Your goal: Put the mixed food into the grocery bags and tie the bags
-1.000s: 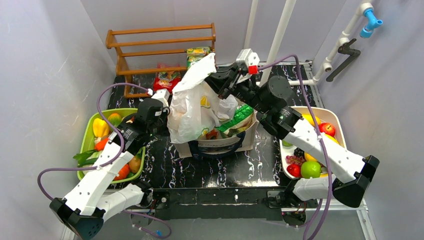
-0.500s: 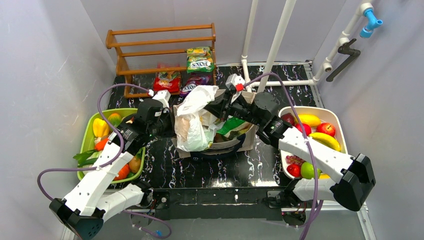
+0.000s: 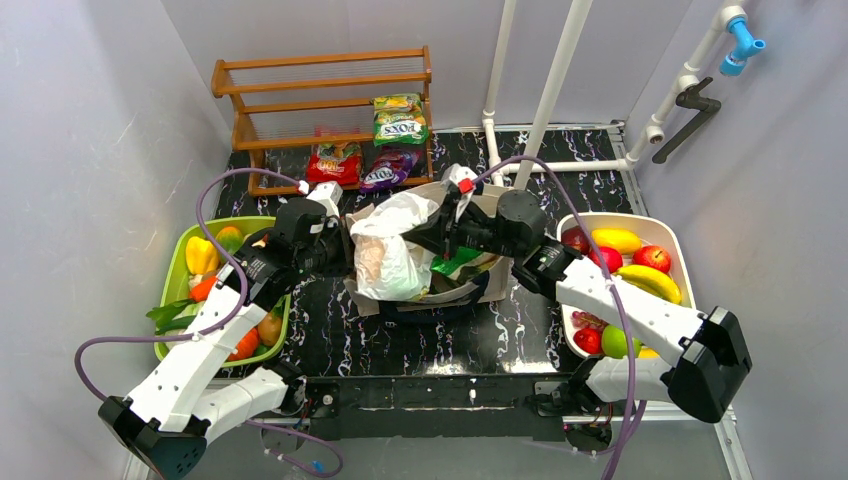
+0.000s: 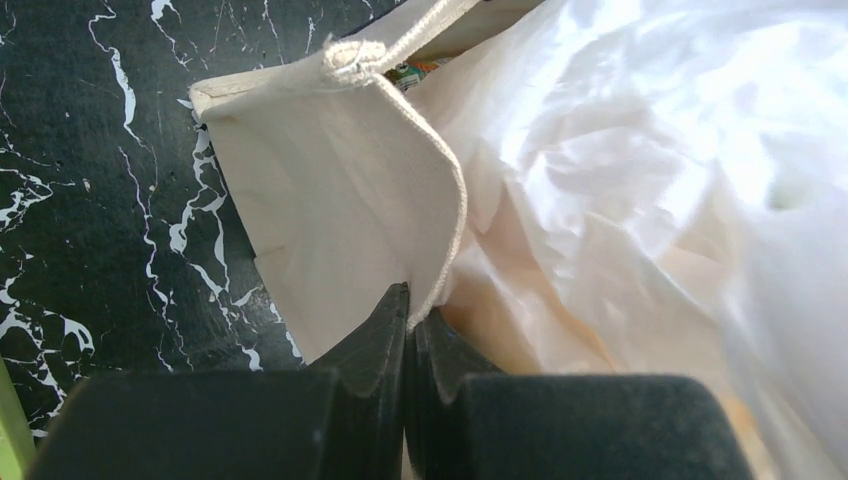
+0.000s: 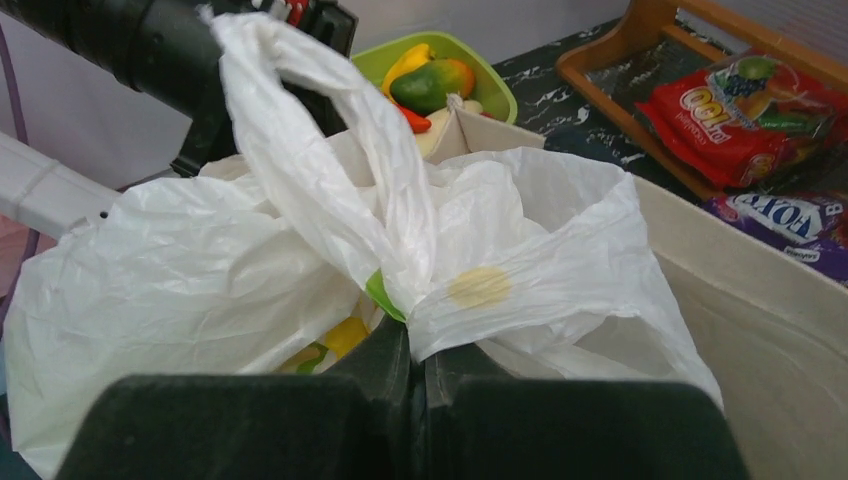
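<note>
Left tool [image 4: 409,305]: jaws closed on the stitched rim of the canvas tote [image 4: 320,220]. Black marbled desk [image 4: 90,150] to its left. White plastic bag [image 4: 650,170] bulging inside the tote to its right.

Right tool [image 5: 417,340]: jaws pinched shut on a gathered fold of the white plastic bag, with yellow food [image 5: 345,335] showing through just left of the tips. Beyond it: green tray [image 5: 490,80] holding vegetables [image 5: 430,85], then a red snack packet [image 5: 750,110] against the wooden rack [image 5: 640,30] to the far right.

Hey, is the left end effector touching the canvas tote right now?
Touching. The left wrist view shows the left end effector pinched shut on the stitched rim of the canvas tote, with no gap.
</note>
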### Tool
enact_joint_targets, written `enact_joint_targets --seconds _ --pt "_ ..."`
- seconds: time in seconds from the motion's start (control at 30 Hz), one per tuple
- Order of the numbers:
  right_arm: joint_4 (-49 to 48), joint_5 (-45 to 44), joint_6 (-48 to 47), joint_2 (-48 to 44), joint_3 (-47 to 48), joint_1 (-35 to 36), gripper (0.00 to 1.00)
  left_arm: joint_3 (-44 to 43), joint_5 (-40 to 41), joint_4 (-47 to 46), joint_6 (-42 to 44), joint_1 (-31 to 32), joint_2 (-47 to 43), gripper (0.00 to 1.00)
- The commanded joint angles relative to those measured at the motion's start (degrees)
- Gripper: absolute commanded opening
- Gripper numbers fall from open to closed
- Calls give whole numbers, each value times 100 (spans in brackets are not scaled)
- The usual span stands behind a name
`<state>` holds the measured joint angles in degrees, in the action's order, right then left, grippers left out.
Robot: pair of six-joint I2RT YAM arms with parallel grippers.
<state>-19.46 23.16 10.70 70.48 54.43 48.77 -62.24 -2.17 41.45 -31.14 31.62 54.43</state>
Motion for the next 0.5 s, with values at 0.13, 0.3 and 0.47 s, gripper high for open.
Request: enact_joint_targets --seconds 0.13,0.3,0.47 --pt "1832 -589 -891 360 422 351 1 -250 -164 348 -27 -17 -127 0" --pt "2416 -956 -1052 341 636 399 1 -298 -187 400 -24 -15 -104 0" --pt "3126 -1207 -1281 246 1423 478 17 -277 -187 410 -33 -15 -94 0"
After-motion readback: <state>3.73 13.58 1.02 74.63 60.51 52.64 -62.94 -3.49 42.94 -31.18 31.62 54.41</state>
